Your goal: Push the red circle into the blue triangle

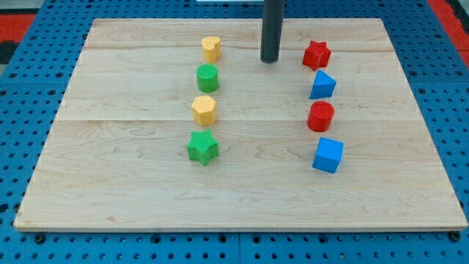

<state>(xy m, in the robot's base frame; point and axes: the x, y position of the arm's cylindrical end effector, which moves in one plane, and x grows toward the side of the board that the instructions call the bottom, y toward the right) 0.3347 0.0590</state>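
The red circle [320, 116] stands on the wooden board at the view's right, just below the blue triangle [322, 85]; a narrow gap shows between them. My tip [270, 59] rests on the board near the view's top centre, up and to the left of both blocks, about 70 px left of the blue triangle. It touches no block.
A red star [316, 54] sits above the blue triangle and a blue cube [327, 155] below the red circle. A left column holds a yellow block [211, 48], a green circle [207, 77], a yellow hexagon [204, 110] and a green star [203, 147]. The board's edge [234, 226] meets blue perforated flooring.
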